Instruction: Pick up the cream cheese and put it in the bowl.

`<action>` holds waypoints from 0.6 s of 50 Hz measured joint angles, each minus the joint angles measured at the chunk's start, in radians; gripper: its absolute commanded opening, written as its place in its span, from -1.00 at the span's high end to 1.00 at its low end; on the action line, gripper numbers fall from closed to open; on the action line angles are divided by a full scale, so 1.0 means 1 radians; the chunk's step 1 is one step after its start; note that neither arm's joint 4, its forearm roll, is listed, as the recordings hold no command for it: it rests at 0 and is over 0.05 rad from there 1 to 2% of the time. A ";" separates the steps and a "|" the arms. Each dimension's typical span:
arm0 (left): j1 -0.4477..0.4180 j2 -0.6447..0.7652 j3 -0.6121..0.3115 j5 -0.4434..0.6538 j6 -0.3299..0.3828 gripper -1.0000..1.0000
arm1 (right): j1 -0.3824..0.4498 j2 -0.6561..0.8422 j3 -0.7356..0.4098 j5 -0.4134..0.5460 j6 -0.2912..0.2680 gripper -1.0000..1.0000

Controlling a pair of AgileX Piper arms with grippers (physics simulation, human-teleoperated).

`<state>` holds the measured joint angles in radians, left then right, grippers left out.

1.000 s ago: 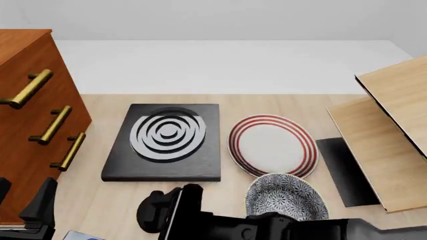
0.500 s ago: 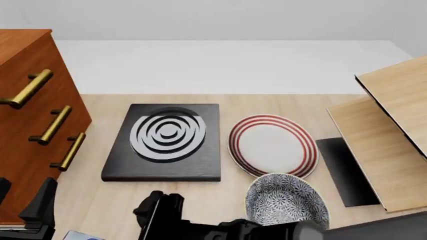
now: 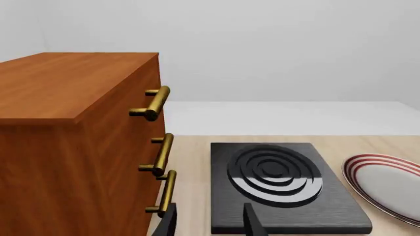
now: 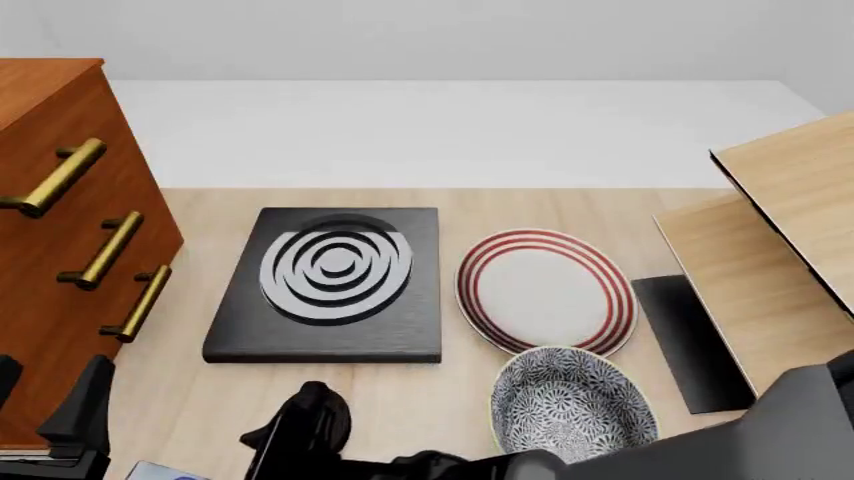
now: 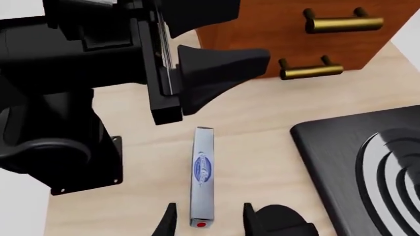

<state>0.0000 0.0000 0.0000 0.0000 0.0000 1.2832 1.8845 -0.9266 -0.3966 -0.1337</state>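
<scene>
The cream cheese [image 5: 202, 178] is a small flat grey-blue box with a blue oval logo, lying on the wooden table; only its corner [image 4: 158, 471] shows at the front view's bottom edge. My right gripper [image 5: 206, 223] is open just above it, one finger on each side of its red end, touching nothing. In the front view that gripper [image 4: 287, 442] reaches across the bottom from the right. The patterned bowl [image 4: 574, 405] stands right of it, nothing inside. My left gripper [image 3: 208, 225] is open and holds nothing, beside the cabinet [image 4: 70, 425].
A wooden drawer cabinet [image 4: 54, 220] with brass handles stands at the left. A black stove plate [image 4: 334, 285] lies in the middle, a red-ringed white plate [image 4: 543, 290] beside it. Tilted wooden boards [image 4: 774, 280] rise at the right. The left arm [image 5: 85, 73] stands close to the cream cheese.
My right arm has swung further left along the table's near edge, its gripper moving left and down toward the cream cheese. The left arm has stayed put.
</scene>
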 measured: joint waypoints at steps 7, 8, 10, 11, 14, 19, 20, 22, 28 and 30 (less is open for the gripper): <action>0.000 0.000 0.000 0.000 0.000 -1.00 | 0.001 0.034 -0.018 -0.010 0.016 -1.00; 0.000 0.000 0.000 0.000 0.000 -1.00 | 0.001 0.039 -0.020 -0.011 0.018 -1.00; 0.000 0.000 0.000 0.000 0.000 -1.00 | 0.002 0.046 -0.025 -0.012 0.022 -1.00; 0.000 0.000 0.000 0.000 0.000 -1.00 | 0.003 0.050 -0.027 -0.013 0.024 -1.00; 0.000 0.000 0.000 0.000 0.000 -1.00 | 0.004 0.061 -0.034 -0.014 0.028 -1.00; 0.000 0.000 0.000 0.000 0.000 -1.00 | 0.007 0.078 -0.043 -0.015 0.035 -1.00; 0.000 0.000 0.000 0.000 0.000 -1.00 | 0.007 0.081 -0.045 -0.015 0.036 -1.00; 0.000 0.000 0.000 0.000 0.000 -1.00 | 0.007 0.094 -0.050 -0.018 0.040 -1.00; 0.000 0.000 0.000 0.000 0.000 -1.00 | 0.004 0.132 -0.063 -0.024 0.049 -1.00; 0.000 0.000 0.000 0.000 0.000 -1.00 | 0.003 0.143 -0.066 -0.027 0.051 -1.00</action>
<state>0.0000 0.0000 0.0000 0.0000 0.0000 1.2862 2.0279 -0.9924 -0.4238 -0.0825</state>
